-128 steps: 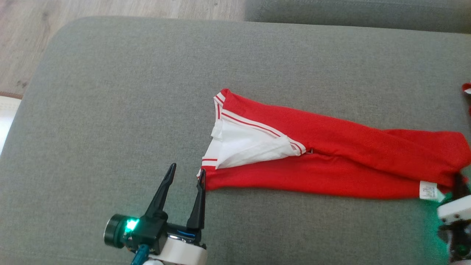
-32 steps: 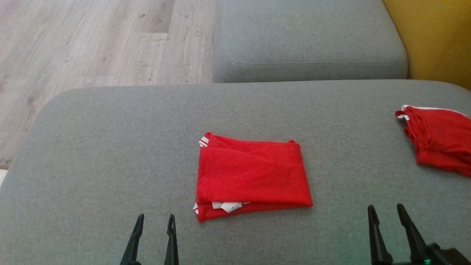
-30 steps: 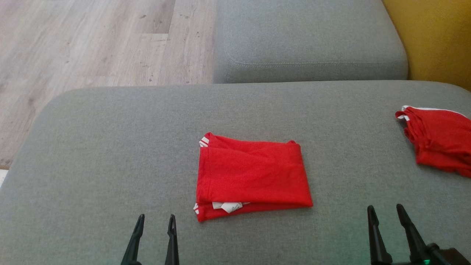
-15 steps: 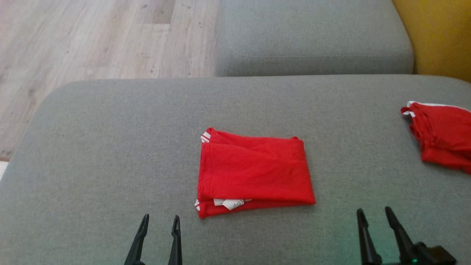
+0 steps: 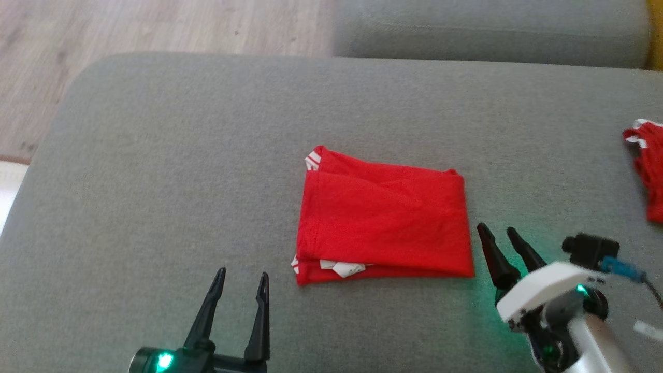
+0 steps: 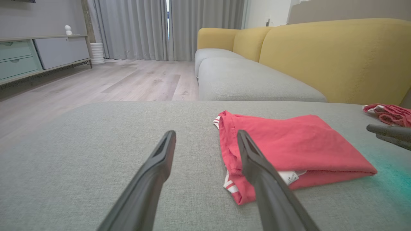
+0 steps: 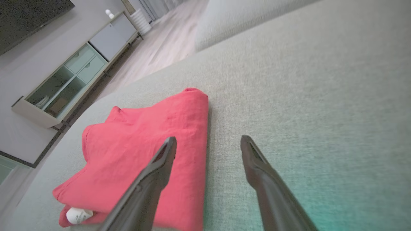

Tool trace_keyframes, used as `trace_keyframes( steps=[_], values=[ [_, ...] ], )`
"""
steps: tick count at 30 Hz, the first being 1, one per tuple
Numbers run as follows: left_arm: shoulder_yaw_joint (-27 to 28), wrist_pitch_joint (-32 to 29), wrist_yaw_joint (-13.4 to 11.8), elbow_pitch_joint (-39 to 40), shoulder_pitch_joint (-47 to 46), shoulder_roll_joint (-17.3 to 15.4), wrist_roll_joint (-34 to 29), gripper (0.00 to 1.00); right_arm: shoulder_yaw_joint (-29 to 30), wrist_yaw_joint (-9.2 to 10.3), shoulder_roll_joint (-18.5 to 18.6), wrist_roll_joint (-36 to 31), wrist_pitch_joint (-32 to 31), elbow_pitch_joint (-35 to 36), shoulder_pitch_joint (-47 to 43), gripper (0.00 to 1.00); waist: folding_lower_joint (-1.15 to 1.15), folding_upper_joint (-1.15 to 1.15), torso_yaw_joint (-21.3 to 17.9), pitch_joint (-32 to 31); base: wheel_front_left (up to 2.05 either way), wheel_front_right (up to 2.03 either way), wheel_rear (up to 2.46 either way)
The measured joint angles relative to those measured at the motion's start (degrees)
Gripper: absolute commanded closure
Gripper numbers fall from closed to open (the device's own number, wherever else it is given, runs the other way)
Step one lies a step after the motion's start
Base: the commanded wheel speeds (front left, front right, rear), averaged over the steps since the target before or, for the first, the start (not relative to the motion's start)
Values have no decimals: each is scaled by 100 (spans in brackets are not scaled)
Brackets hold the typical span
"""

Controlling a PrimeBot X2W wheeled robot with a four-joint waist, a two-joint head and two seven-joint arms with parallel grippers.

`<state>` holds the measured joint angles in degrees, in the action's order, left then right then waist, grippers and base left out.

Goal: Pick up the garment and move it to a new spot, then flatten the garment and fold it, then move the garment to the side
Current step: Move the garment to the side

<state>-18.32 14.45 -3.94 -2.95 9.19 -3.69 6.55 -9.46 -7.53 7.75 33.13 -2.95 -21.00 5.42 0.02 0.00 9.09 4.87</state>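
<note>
1. Garment [image 5: 383, 223]: red fabric, folded into a compact, roughly rectangular stack of several layers. The top layer is smooth with a few shallow creases. White striped trim [image 5: 312, 159] shows at the far left corner, and a white label [image 5: 347, 268] protrudes between the layers along the near edge. The right side is a closed, rounded fold.

2. Location: the garment lies flat near the middle of the grey cushion [image 5: 155, 181], well apart from its left and far edges. A second red garment [image 5: 647, 171] lies at the cushion's right edge.

3. Left gripper [image 5: 243, 273]: fingers spread wide and empty. It is above bare cushion near the garment's near left corner and does not touch the fabric.

4. Right gripper [image 5: 496, 228]: fingers spread and empty. The tips are just beside the garment's right fold, toward the near right corner. In the right wrist view, one finger [image 7: 160, 166] appears in front of the fabric and the other is over bare cushion. The gripper does not touch the fabric.
</note>
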Motion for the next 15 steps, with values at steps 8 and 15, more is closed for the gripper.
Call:
trace_keyframes(
  steps=[8, 15],
  values=[
    [-113, 0, 263, 141, -198, 16, -66, 0, -269, 0, 341, 1951, -1233, -374, 493, 0, -2, 0, 280, 306, 0, 0, 0],
    [-178, 0, 348, 175, -306, 27, -67, 0, -539, 0, 411, 2603, -1543, -361, 833, 100, -1, 0, 346, 446, 0, 0, 0]
  ],
)
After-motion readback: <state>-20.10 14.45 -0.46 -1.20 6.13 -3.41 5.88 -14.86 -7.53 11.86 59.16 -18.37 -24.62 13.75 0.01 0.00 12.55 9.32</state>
